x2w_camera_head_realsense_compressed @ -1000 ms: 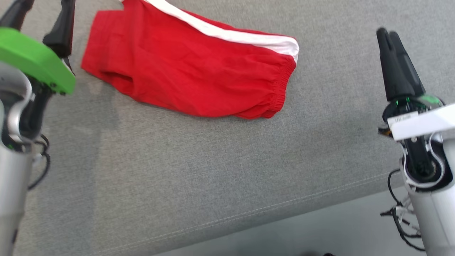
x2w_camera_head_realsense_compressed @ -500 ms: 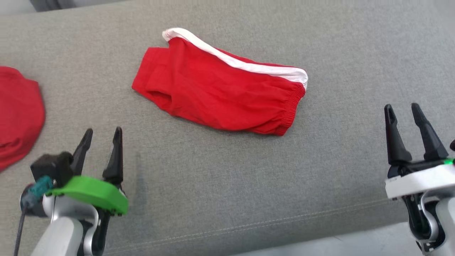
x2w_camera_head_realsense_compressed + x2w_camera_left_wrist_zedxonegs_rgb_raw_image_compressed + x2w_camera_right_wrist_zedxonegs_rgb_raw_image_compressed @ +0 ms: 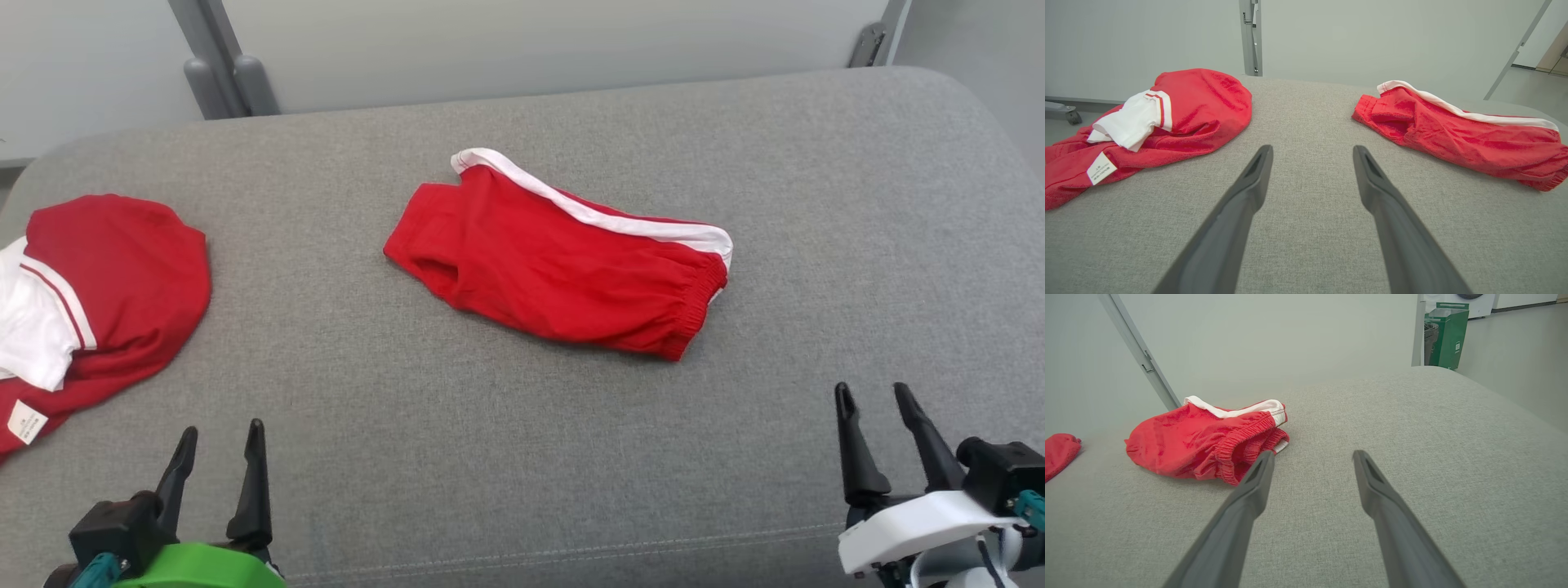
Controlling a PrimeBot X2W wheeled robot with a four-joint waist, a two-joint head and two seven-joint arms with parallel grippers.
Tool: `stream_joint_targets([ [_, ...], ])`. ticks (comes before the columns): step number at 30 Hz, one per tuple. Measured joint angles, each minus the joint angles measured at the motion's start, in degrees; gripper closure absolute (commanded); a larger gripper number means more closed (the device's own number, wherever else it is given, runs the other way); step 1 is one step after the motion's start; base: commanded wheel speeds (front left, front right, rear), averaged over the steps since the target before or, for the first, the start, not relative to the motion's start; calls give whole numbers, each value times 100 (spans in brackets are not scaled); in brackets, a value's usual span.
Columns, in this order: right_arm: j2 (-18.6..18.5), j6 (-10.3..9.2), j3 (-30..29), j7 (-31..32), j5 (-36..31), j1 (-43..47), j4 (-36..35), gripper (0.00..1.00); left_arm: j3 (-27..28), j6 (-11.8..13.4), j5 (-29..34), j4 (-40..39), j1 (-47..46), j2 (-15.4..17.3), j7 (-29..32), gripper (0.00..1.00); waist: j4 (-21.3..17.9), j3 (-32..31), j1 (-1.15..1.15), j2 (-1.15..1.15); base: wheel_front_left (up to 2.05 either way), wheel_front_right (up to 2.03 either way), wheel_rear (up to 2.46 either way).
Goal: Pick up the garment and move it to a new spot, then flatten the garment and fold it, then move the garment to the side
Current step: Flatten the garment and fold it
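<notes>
The jaws of the left gripper (image 3: pixel 223 429) stand spread with nothing between them, and those of the right gripper (image 3: pixel 870 389) too. They are at 7 and 5 o'clock in the head view, above the near part of the grey padded table (image 3: pixel 522 457).

The bodies of both grippers are cut off by the bottom edge of that view. The red shorts (image 3: pixel 563 269) lie folded near the middle of the table, a little toward 12 o'clock. Their white stripe is on the far side and the elastic waistband points to 4 o'clock. How many layers are under the top one is hidden. In the right wrist view one finger's tip overlaps the waistband, but the head view shows them well apart. A second garment (image 3: pixel 106 278) – red and white – is bunched at 9 o'clock and cut off by the left edge. The print on its small label (image 3: pixel 23 420) is too small to read.

The far edge of the table runs at 12 o'clock before a pale wall, and a rounded corner is at 2 o'clock. The front seam passes at 6 o'clock. Bare fabric lies between the shorts and both grippers, and a wide bare stretch opens toward 3 o'clock.
</notes>
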Motion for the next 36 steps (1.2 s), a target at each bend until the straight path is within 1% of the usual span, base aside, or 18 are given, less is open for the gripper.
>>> stream_joint_targets([
  [3,165,1,162,1,-1,-4,1,0,191,2,0,-94,192,-24,-14,0,46,-132,0,0,0,0,0],
  [6,285,1,219,0,-3,-3,2,0,204,22,12,-233,357,-63,-38,0,12,-208,0,0,0,0,0],
  [14,378,-7,131,0,-98,1,-27,0,219,23,115,-517,410,-78,-64,0,-93,-340,0,0,0,0,0],
  [23,391,-14,-3,0,-249,4,-169,0,276,24,266,-742,534,-102,-64,0,-14,-353,0,0,0,0,0],
  [25,480,-14,-92,0,-213,7,-194,0,270,24,282,-764,580,-134,-64,0,8,-354,0,0,0,0,0],
  [28,746,10,-196,0,110,7,-213,0,286,24,304,-839,645,-189,-64,0,39,-347,0,0,0,0,0],
  [30,951,86,-286,0,444,8,-235,0,280,25,304,-928,693,-202,-64,0,52,-311,0,0,0,0,0],
  [33,1288,247,-398,0,1179,5,-174,0,229,25,321,-996,704,-230,-60,0,78,-227,0,0,0,0,0],
  [34,1351,292,-432,0,1449,-2,-132,0,205,25,324,-1029,704,-237,-56,0,91,-197,0,0,0,0,0],
  [36,1366,404,-489,85,1961,-27,0,0,158,25,366,-1104,703,-253,-53,0,122,-127,0,0,0,0,0],
])
